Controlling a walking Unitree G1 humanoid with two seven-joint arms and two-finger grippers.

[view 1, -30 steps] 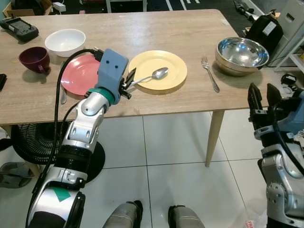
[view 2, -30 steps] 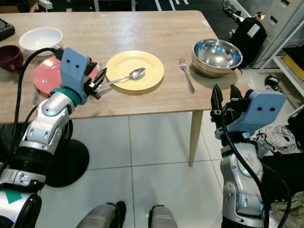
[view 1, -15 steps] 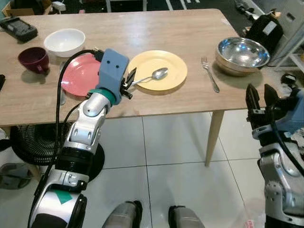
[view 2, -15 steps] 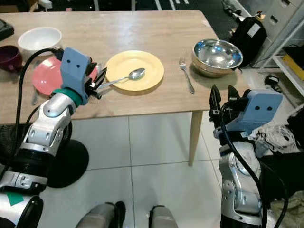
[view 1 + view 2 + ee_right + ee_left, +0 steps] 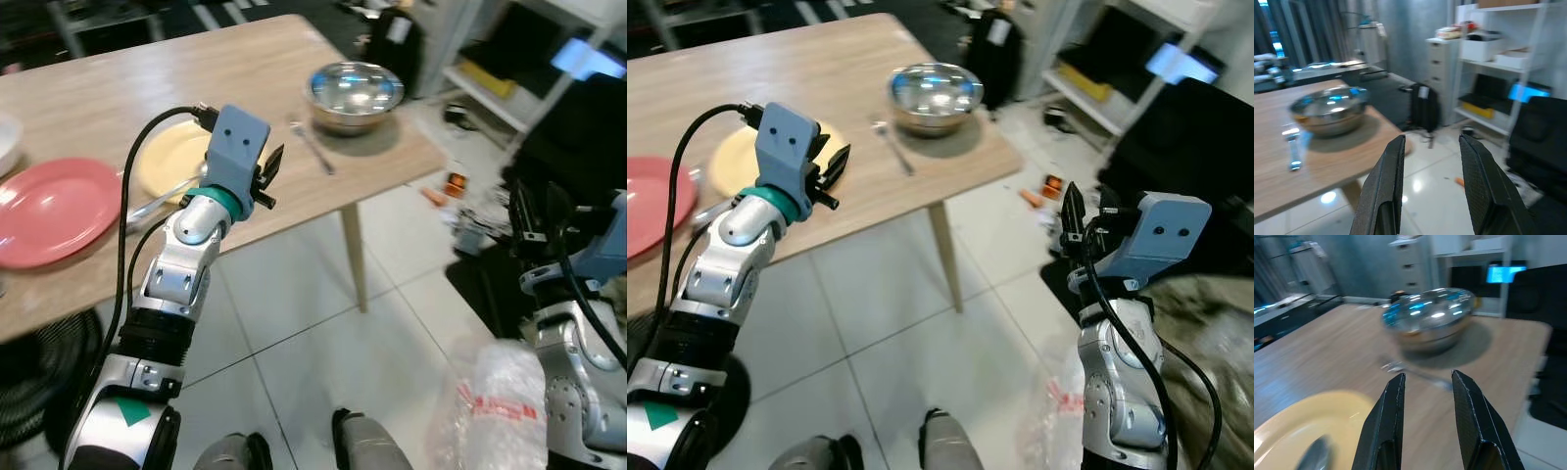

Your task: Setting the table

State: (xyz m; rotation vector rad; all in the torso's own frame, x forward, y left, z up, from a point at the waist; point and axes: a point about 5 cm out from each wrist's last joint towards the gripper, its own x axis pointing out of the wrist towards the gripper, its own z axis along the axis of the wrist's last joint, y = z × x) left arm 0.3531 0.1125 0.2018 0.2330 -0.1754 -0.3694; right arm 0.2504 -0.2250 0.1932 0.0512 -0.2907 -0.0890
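Note:
A wooden table (image 5: 118,78) carries a pink plate (image 5: 54,211), a yellow plate (image 5: 167,157) with a spoon (image 5: 157,203) lying on it, a fork (image 5: 313,147) and a steel bowl (image 5: 355,90). My left gripper (image 5: 270,168) hovers over the table's front edge just right of the yellow plate, open and empty. In the left wrist view its fingers (image 5: 1386,431) point toward the fork (image 5: 1410,371) and bowl (image 5: 1427,319). My right gripper (image 5: 1085,210) is raised off the table's right end, over the floor, open and empty.
A table leg (image 5: 355,257) stands ahead on the tiled floor. A black backpack (image 5: 395,37) and white shelves (image 5: 509,78) lie beyond the table's right end. A clear plastic bag (image 5: 495,392) sits on the floor by my right arm, with small clutter (image 5: 453,184) nearby.
The whole picture has swung to the right, so the table now sits at the upper left. The left gripper stays by the yellow plate; the right arm stays raised.

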